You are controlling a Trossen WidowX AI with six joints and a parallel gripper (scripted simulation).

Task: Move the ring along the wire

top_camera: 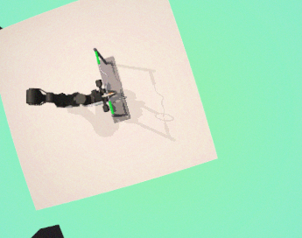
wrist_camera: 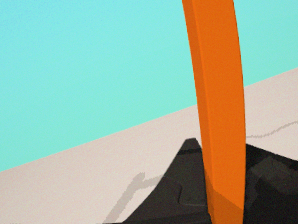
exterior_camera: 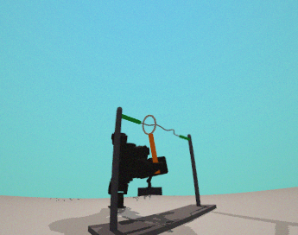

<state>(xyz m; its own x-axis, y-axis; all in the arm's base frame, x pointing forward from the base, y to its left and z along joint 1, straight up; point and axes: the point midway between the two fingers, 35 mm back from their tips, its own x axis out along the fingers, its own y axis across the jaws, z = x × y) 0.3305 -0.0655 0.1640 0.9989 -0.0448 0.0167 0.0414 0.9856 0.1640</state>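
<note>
The ring [exterior_camera: 149, 115] is around the thin grey wire [exterior_camera: 166, 129], just past the inner end of the near green part [exterior_camera: 131, 118] [top_camera: 111, 108]. The wire passes through the ring near its middle; contact cannot be made out. The orange handle [exterior_camera: 153, 148] [wrist_camera: 220, 75] [top_camera: 108, 94] points down from the ring, slightly tilted. My gripper [exterior_camera: 157, 168] [wrist_camera: 225, 202] is shut on the handle's lower part, below the wire. The other green part [exterior_camera: 185, 137] [top_camera: 97, 57] is by the far post [exterior_camera: 193, 173]. In the top view, my gripper hides part of the wire.
The near post [exterior_camera: 117, 173] stands in front of part of my arm in the exterior view. Both posts rise from a long dark base [exterior_camera: 178, 216] [top_camera: 115, 79]. Shadows of the frame, ring and arm fall on the pale surface [top_camera: 167, 175].
</note>
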